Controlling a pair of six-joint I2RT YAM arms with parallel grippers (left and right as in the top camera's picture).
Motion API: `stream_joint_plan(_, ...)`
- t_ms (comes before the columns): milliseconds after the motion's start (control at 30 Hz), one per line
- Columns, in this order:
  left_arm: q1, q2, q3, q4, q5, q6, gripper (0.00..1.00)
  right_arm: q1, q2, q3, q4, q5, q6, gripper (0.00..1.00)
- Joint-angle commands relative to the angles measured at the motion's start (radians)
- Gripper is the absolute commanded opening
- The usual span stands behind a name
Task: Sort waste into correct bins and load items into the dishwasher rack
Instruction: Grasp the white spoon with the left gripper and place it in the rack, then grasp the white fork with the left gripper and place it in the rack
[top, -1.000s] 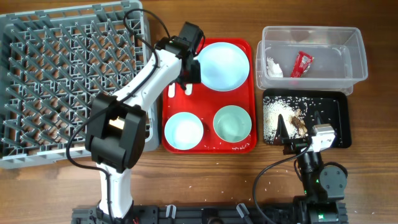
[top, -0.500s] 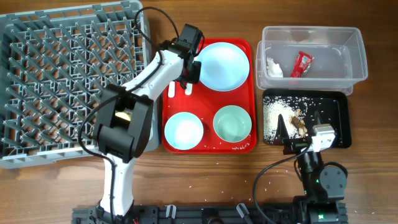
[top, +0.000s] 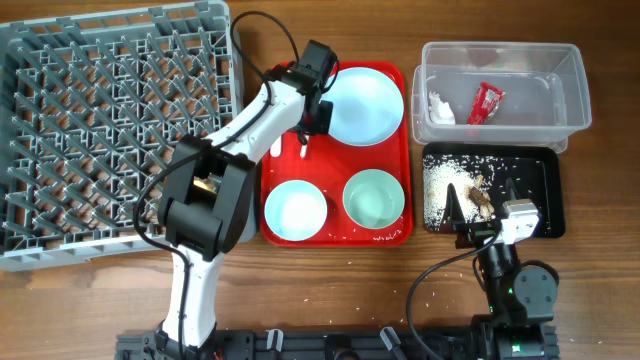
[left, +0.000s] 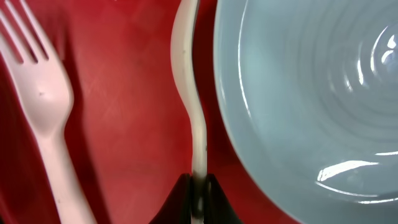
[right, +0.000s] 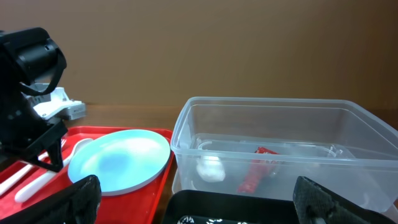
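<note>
My left gripper (top: 311, 122) is over the top left of the red serving tray (top: 407, 150), and in the left wrist view it (left: 199, 194) is shut on the thin white spoon handle (left: 194, 118). The white fork (left: 43, 106) lies flat to its left, and the pale blue plate (left: 311, 93) is close on its right. Two pale blue-green bowls (top: 296, 210) (top: 374, 197) sit at the tray's front. The clear tub (top: 572, 95) holds a red wrapper (top: 487, 102) and a white tissue (top: 440, 108). Rice and brown scraps (top: 445, 188) lie in the black tray (top: 548, 195). My right gripper (top: 482, 205) stands open above the black tray.
The large grey dishwasher rack (top: 110, 130) fills the left of the table, right beside the red tray. The right arm's base (top: 515, 290) stands at the front right.
My left gripper's jaws have closed onto the spoon handle, and the arm has shifted slightly right along the plate's edge. The right arm has not moved.
</note>
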Motion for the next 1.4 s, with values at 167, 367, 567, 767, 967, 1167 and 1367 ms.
stream_joint_plan(167, 0.055, -0.251, -0.015, -0.121, 0.005, -0.077, 0.06, -0.004, -0.009, -0.003, 0.004, -0.009, 0.006, 1.0)
stream_joint_plan(367, 0.208, -0.401, -0.015, -0.29, -0.067, -0.232, 0.06, -0.004, -0.009, -0.003, 0.004, -0.009, 0.005, 1.0)
stream_joint_plan(567, 0.334, -0.362, -0.119, -0.269, -0.039, -0.194, 0.3, -0.004, -0.009, -0.003, 0.004, -0.009, 0.006, 1.0)
stream_joint_plan(767, 0.262, -0.371, -0.076, -0.267, 0.049, -0.113, 0.58, -0.004, -0.009, -0.003, 0.004, -0.009, 0.005, 1.0)
stream_joint_plan(967, 0.096, -0.343, -0.076, -0.143, -0.021, -0.091, 0.64, -0.004, -0.009, -0.003, 0.004, -0.009, 0.006, 1.0)
stream_joint_plan(1167, 0.08, -0.127, -0.076, 0.034, -0.034, -0.091, 0.56, -0.004, -0.009, -0.003, 0.004, -0.009, 0.005, 1.0)
stream_joint_plan(1367, 0.096, -0.005, -0.076, 0.062, -0.076, -0.092, 0.49, -0.004, -0.009, -0.003, 0.004, -0.009, 0.005, 1.0)
